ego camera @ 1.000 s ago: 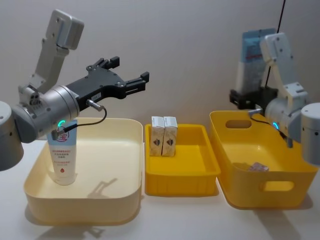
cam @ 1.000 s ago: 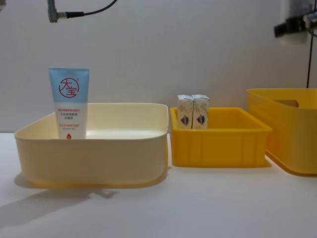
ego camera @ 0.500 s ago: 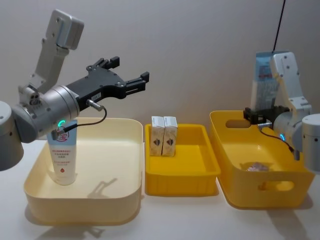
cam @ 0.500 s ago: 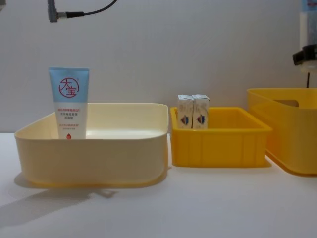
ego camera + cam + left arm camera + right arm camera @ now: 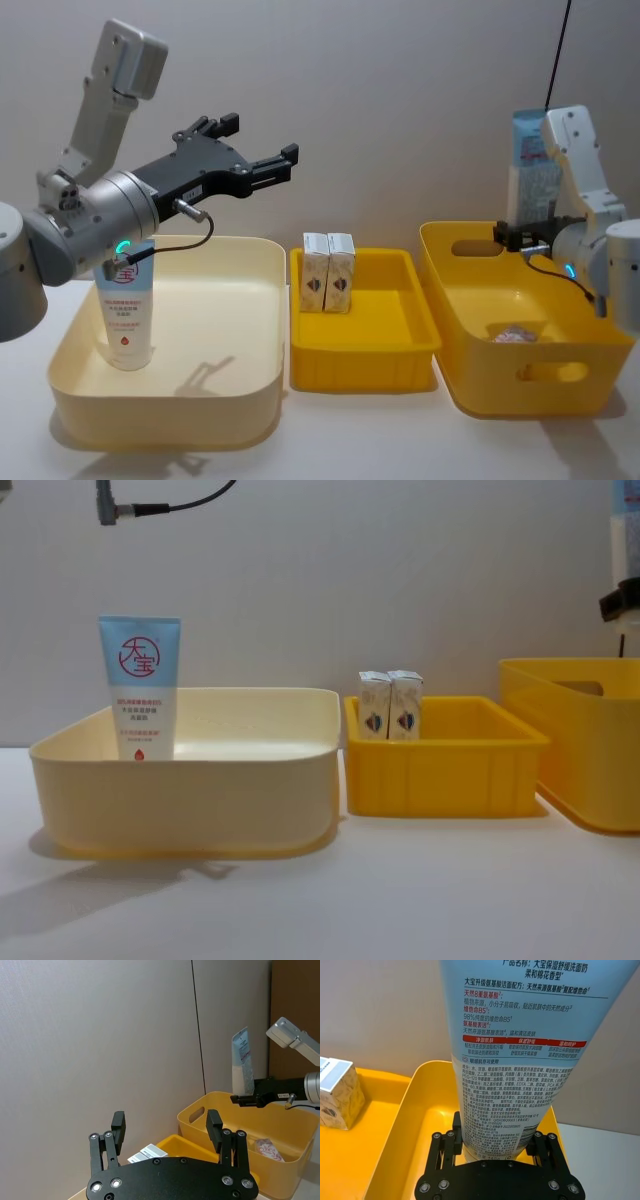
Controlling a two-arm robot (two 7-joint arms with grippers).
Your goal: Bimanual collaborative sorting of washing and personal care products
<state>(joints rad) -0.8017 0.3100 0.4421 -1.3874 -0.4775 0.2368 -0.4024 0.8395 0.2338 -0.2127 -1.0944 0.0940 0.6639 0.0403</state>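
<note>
Tube (image 5: 512, 1050) w/ light-blue end is pinched near its base between the right gripper's (image 5: 497, 1152) fingers (image 5: 456, 1127), held upright, blue end up, above the back of the big yellow handled bin (image 5: 560, 375) on the right. Small wrapped item (image 5: 513, 333) lies on that bin's floor. Right arm comes in from the right edge, gripper over the bin's far rim.

Left gripper (image 5: 262, 148) hangs in the air, fingers (image 5: 118, 1122) spread apart & gripping nothing, above the cream bin (image 5: 160, 405) on the left, pointing toward the middle. Second tube (image 5: 140, 688), red circular logo, stands upright in that cream bin's left part, blue end up, below the left arm.

Middle: smaller yellow tray (image 5: 440, 770) between the two bins, 2 cream cartons (image 5: 328, 272) w/ blue-and-red shield standing side by side, touching, at its back-left corner. All 3 containers sit on the white counter (image 5: 400, 890), tray just beside both neighbours.
</note>
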